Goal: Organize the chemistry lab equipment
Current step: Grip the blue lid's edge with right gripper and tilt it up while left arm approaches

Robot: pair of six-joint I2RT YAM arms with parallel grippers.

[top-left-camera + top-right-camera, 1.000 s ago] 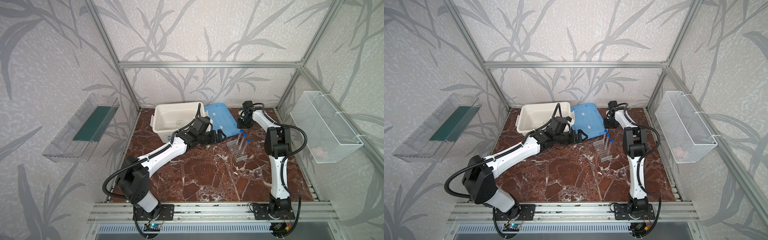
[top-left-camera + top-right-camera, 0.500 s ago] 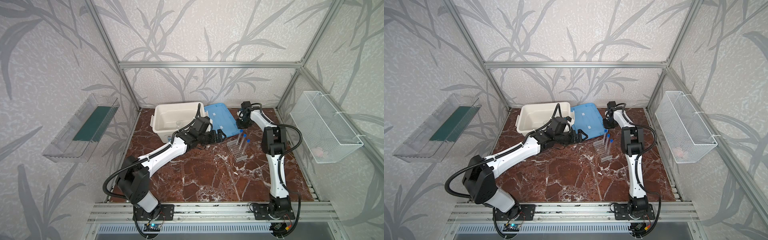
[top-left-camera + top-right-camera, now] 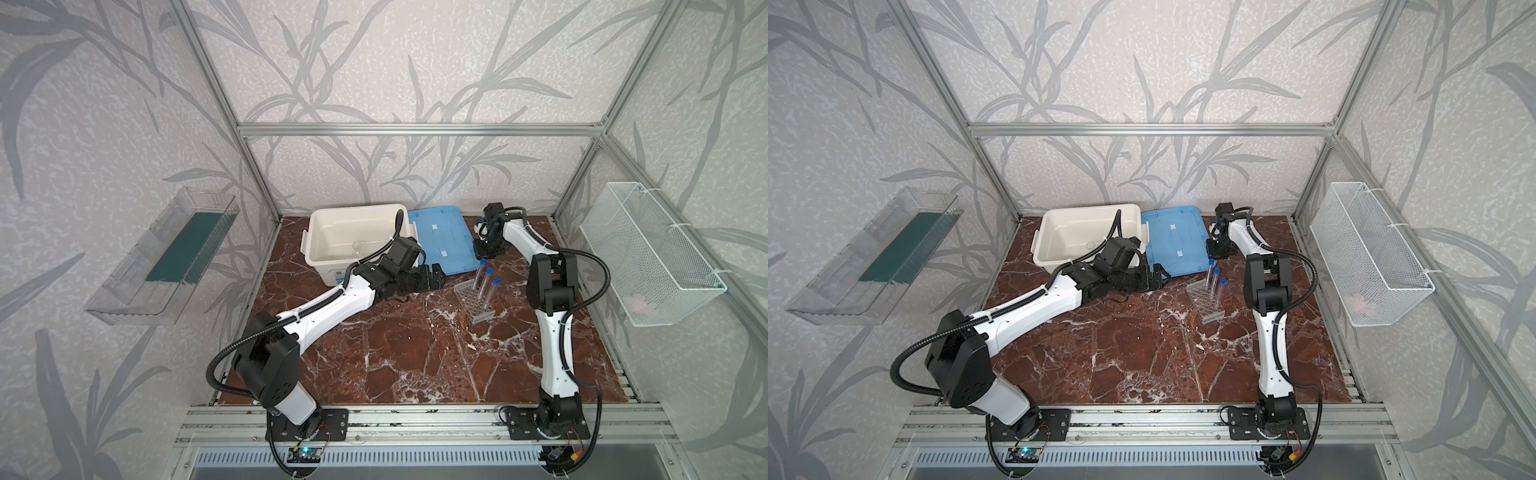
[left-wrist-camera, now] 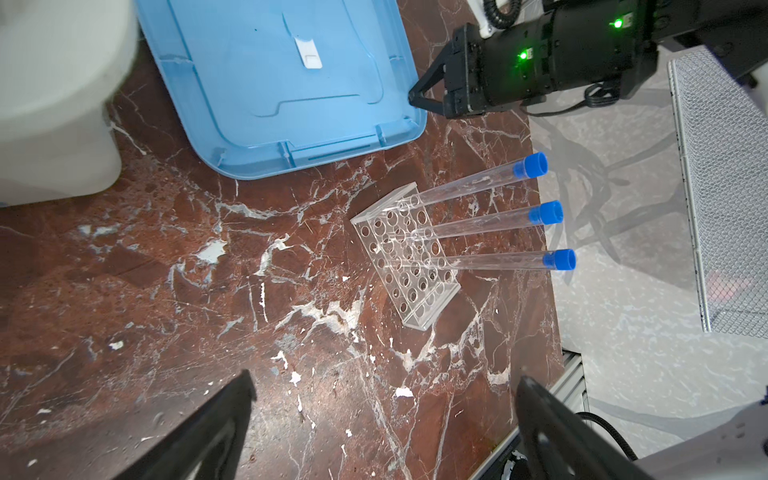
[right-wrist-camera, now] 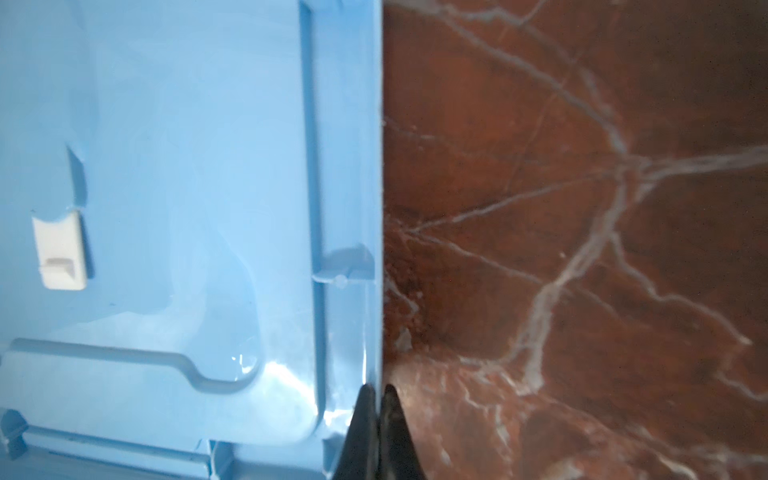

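Three clear blue-capped test tubes (image 3: 484, 282) (image 4: 478, 224) stand tilted in the clear grid-holed rack (image 3: 473, 301) (image 3: 1204, 301) (image 4: 405, 253) on the marble table. A small clear glass jar (image 3: 356, 248) lies inside the white tub. My right gripper (image 3: 486, 248) (image 3: 1219, 249) (image 5: 377, 388) is shut on the right rim of the blue lid (image 3: 440, 241) (image 4: 282, 83) (image 5: 166, 166), which lies flat beside the tub. My left gripper (image 3: 432, 278) (image 3: 1156, 276) (image 4: 384, 380) hangs open and empty just left of the rack.
The white tub (image 3: 357, 210) stands at the back left of the table. A white wire basket (image 3: 648, 253) hangs on the right wall and a clear tray (image 3: 166, 257) on the left wall. The table's right edge runs well to the right of the rack.
My right gripper has closed onto the lid's rim and its arm has shifted slightly left. The left arm has moved slightly down, and the rack has not moved.
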